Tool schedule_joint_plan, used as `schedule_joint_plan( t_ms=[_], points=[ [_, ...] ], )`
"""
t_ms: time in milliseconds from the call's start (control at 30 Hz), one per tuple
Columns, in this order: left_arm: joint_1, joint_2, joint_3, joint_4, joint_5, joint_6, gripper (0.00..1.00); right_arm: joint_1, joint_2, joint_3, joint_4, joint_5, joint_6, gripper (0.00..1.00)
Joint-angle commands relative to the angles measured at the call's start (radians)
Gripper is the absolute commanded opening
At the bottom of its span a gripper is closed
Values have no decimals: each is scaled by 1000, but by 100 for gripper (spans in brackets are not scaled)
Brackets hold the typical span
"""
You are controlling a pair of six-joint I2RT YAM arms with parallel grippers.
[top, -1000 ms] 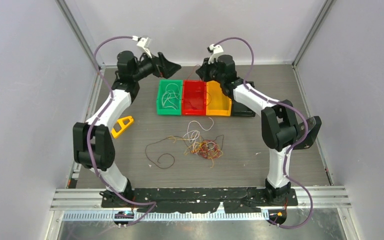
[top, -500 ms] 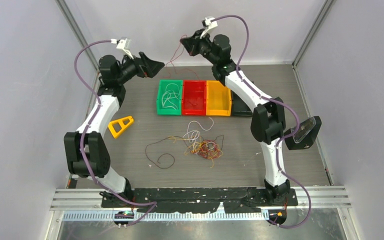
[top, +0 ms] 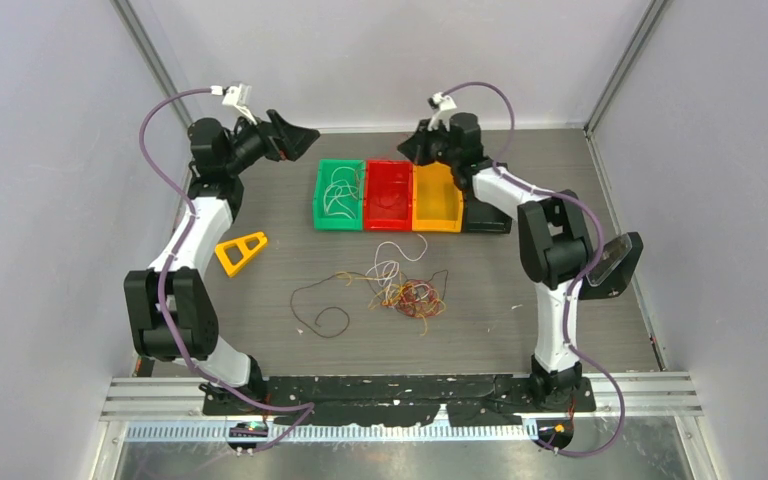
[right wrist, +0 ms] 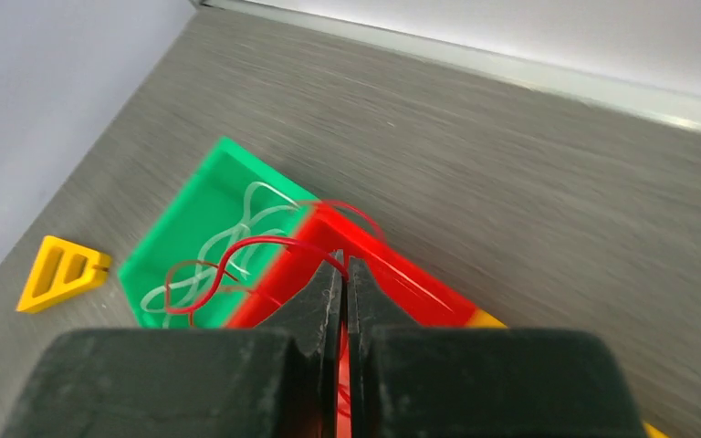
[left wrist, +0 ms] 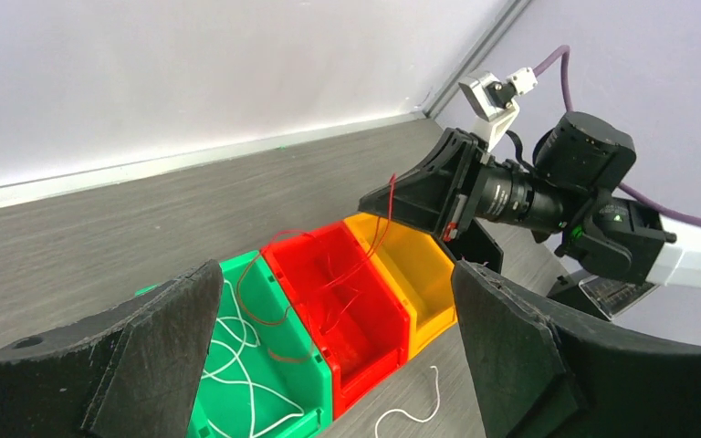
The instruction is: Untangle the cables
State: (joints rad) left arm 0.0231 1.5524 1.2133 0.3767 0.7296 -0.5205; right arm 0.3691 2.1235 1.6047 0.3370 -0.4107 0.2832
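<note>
My right gripper [top: 415,150] is shut on a thin red cable [right wrist: 237,246] and holds it over the back of the red bin [top: 388,195]. In the left wrist view the red cable [left wrist: 385,214] hangs from the right gripper [left wrist: 420,196] into the red bin [left wrist: 347,301]. My left gripper [top: 295,140] is open and empty, raised behind the green bin [top: 340,195], which holds whitish cables [left wrist: 228,365]. A tangle of red, yellow and brown cables [top: 410,295] lies mid-table, with a brown cable [top: 322,308] to its left and a whitish one [top: 400,250] behind it.
An orange bin [top: 437,197] stands right of the red bin, with a black bin [top: 485,220] beyond it. A yellow triangular piece [top: 243,250] lies at the left. Walls close in the back and both sides.
My right gripper has come down from high at the back to just over the red bin, with the red cable in it. My left gripper has drifted slightly left and stands clear of the cable.
</note>
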Motion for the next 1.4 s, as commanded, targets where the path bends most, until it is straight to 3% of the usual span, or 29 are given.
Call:
schedule_joint_plan(
  t_ms=[0, 267, 567, 900, 1233, 1367],
  points=[
    [8, -37, -14, 62, 22, -6, 98, -63, -169, -63, 54, -52, -10, 5],
    [9, -43, -20, 50, 27, 2, 98, -99, -320, -170, 55, -151, 35, 5],
    [14, -57, -40, 49, 25, 3, 98, -105, -387, -294, -7, -137, 34, 6],
    [21, -37, -43, 40, 11, -8, 98, -74, -179, -116, -95, -24, 60, 6],
    [26, -21, -72, 57, 31, 6, 97, 4, -50, -27, 58, 98, -173, 5],
    [29, -28, -78, 48, 34, 29, 98, 49, -33, -10, 7, 122, -330, 5]
  ],
)
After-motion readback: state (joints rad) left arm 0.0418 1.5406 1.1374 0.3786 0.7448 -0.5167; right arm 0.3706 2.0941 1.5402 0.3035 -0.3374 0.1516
